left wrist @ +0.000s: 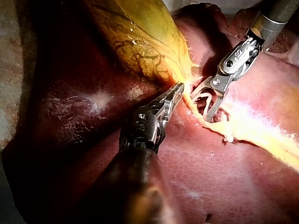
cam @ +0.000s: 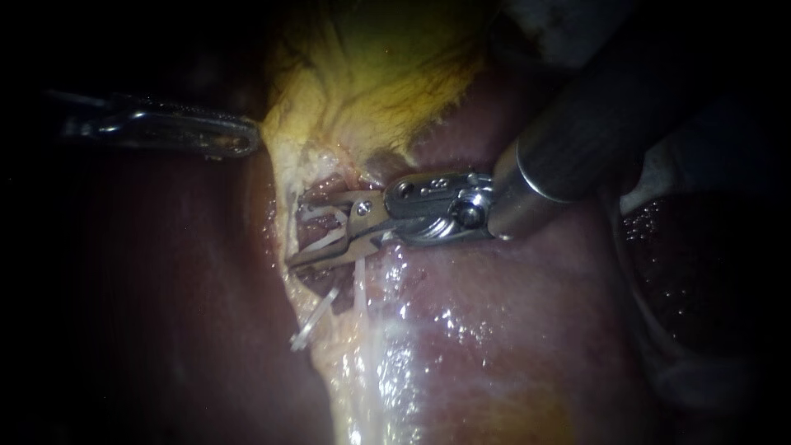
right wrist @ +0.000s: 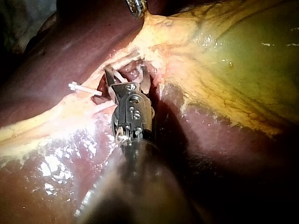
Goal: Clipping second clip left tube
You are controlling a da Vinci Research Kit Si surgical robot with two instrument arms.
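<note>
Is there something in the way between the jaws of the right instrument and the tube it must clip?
Nothing visible. The open jaws of the right instrument are at the edge of the whitish tube. A white clip sits farther along, outside them, and the left instrument holds the gallbladder edge off to the side.

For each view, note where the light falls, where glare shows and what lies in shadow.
Endoscope view: light pools around the right instrument, glare on the wet liver, left instrument dim at the dark margin. Left wrist view: gallbladder brightly lit, own shaft in shadow. Right wrist view: glare on liver beside the dark shaft.
</note>
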